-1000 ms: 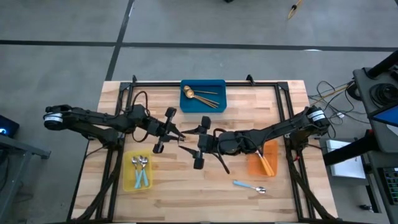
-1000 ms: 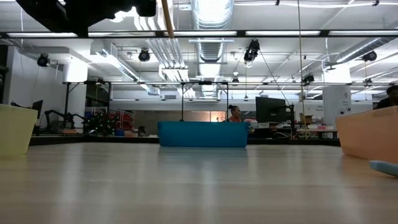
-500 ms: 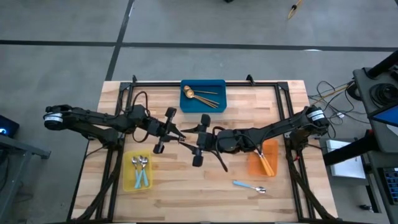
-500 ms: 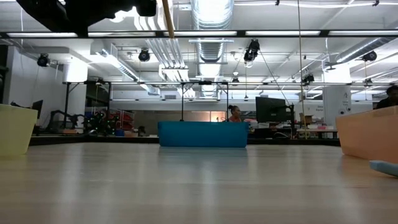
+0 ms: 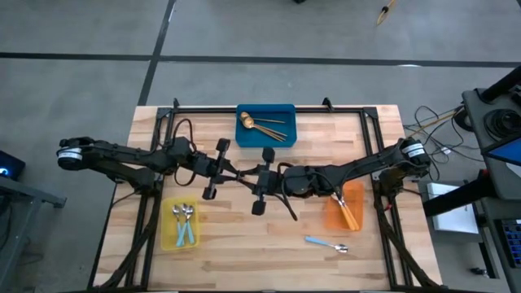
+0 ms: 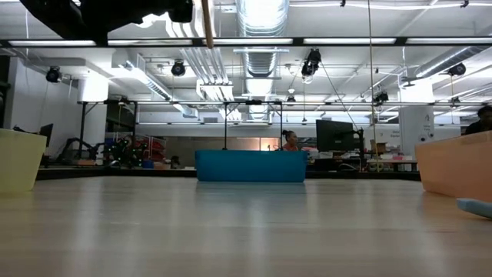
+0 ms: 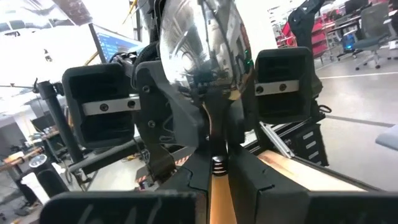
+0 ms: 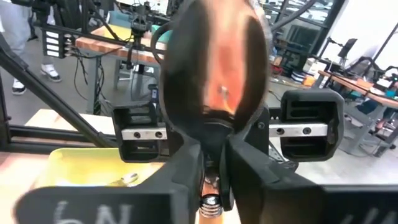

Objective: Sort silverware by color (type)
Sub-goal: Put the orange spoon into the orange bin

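Note:
An orange-handled spoon [image 7: 200, 56] stands upright in mid-air over the table's middle, silver bowl up and handle [image 6: 206, 23] hanging down. My left gripper [image 5: 234, 177] and my right gripper [image 5: 247, 179] face each other there, fingertips almost meeting, both shut on the spoon. A blue-handled spoon [image 5: 327, 244] lies flat on the table near the front right. Gold spoons [image 5: 254, 124] lie in the blue bin [image 5: 285, 114], blue-handled spoons [image 5: 186, 221] in the yellow bin [image 5: 169, 236], and an orange-handled spoon [image 5: 349, 214] in the orange bin [image 5: 334, 218]. My left gripper pinches the top of the orange handle [image 7: 217, 186], just under the neck, between its two fingers. It comes in level from the table's left, across the spoon. The spoon is lifted clear and upright. My right gripper pinches the spoon's neck [image 8: 211, 163], just under the bowl, between its two fingers. It comes in level from the table's right, across the spoon.
The blue bin [image 6: 250, 165] sits at the far middle, the yellow bin [image 6: 17, 158] at the front left, the orange bin [image 6: 457, 165] at the right. A black frame runs along the table's far edge and sides. Bare wood lies in the front middle.
My right gripper has moved a little toward the table's left, up to my left gripper, and its fingers have shut on the spoon. My left gripper has kept still with the spoon upright in its hold.

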Robot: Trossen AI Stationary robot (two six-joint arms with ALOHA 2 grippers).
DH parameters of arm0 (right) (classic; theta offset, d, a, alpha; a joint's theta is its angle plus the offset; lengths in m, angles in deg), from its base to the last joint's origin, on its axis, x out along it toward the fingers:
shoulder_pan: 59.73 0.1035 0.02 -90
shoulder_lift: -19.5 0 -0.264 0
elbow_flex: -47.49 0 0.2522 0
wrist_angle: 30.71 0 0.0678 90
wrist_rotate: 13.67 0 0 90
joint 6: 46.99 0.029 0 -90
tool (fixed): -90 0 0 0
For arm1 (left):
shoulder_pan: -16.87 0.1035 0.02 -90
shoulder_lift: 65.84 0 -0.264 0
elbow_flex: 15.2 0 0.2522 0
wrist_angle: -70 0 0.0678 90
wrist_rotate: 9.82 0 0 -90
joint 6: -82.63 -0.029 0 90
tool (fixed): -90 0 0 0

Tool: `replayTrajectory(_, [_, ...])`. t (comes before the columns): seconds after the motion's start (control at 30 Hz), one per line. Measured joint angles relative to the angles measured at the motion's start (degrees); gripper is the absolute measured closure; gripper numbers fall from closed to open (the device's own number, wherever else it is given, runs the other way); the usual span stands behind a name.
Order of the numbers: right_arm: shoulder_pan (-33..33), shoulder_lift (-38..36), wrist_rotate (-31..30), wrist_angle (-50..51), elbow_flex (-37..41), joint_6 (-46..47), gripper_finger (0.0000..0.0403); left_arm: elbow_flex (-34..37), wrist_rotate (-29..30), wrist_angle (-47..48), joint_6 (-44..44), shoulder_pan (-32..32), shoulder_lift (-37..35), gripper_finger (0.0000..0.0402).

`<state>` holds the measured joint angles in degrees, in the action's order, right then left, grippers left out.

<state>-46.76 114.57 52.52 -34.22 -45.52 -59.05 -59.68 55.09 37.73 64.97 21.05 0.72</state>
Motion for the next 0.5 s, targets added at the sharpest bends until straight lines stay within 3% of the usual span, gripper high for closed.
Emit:
replayTrajectory(0.13, [0.11, -0.02, 0.02, 0.38, 0.0, -0.15, 0.0381, 0.0, -0.33, 0.01, 1.16, 0.0, 0.0, 0.038])
replayTrajectory(0.5, [0.11, -2.22, 0.38, 5.37, -0.09, 4.1, 0.0387, -0.01, 0.35, 0.86, 1.01, 0.64, -0.17, 0.0291])
